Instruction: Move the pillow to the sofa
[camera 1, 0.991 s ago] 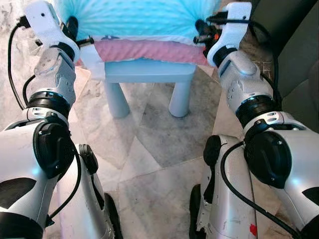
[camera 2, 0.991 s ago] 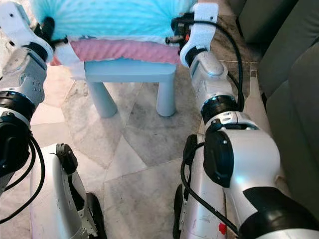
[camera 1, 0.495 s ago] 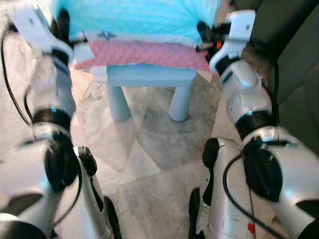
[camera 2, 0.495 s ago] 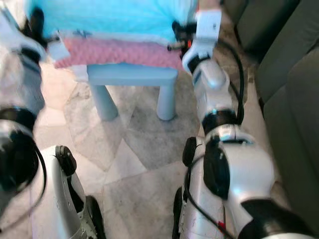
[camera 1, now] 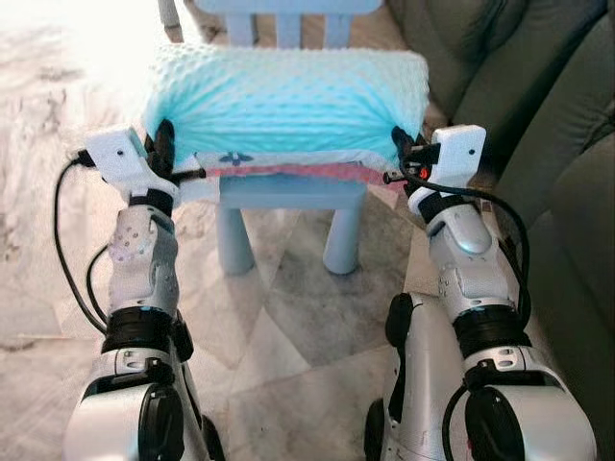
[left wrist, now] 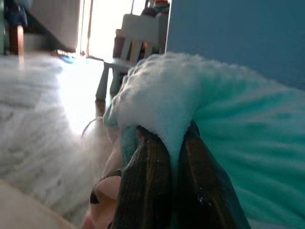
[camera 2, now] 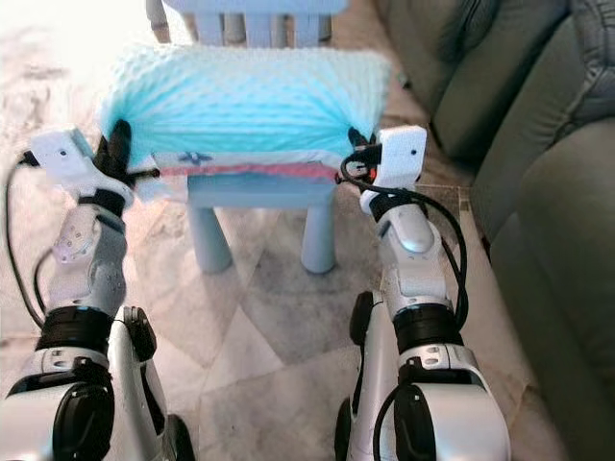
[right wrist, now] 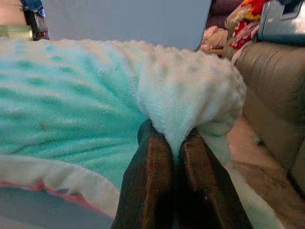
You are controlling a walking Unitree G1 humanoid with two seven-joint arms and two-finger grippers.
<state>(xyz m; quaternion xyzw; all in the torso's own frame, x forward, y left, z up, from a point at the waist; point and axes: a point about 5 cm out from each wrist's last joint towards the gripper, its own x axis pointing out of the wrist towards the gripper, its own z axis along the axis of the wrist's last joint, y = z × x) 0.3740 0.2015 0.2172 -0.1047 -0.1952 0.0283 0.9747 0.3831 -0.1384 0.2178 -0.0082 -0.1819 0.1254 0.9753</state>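
Two silver arms of ours reach forward over the marble floor, and between them we hold a turquoise pillow by its two ends. Our left gripper pinches the pillow's left edge; in the left wrist view its two black fingers are closed down to a narrow slit with a fold of the fluffy fabric squeezed between them. Our right gripper does the same at the right edge, and the right wrist view shows its fingers pressed nearly together around a bunched white-and-turquoise corner of the pillow. The pillow stretches across the span between our grippers, with a white and pink underside showing along its near edge. Under it stands a small light-blue stool, two of its round legs planted on the floor; we cannot tell whether the pillow rests on the stool's top or hangs just above it. Beyond the pillow stands more pale-blue furniture. To our right, the dark grey sofa runs along the side of the scene, near the pillow's right end.
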